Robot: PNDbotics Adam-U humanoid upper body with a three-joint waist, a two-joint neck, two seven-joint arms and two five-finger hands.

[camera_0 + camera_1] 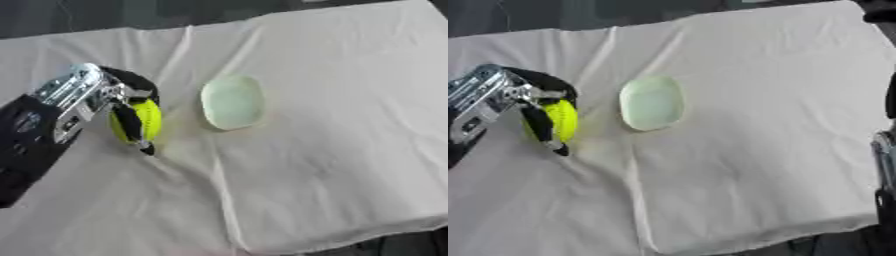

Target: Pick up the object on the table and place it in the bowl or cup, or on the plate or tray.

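Fingers (131, 122) of the left hand (122, 102) curl round a yellow-green ball (147, 120), black digits wrapping its front and top so that only part of its bright surface shows. Ball and hand sit just to the left of a pale green dish (233, 102), near it but apart from it, with a strip of cloth between them. Whether the ball rests on the cloth or is lifted clear of it cannot be told. That dish is a shallow rounded-oblong one with nothing in it, lying flat on a creased white tablecloth (332, 150) covering the table. The left arm runs down and to the left from the ball. Far right of the dish, at the picture's edge in the right eye view, dark parts of the right arm (885, 170) show; its hand's state cannot be told.
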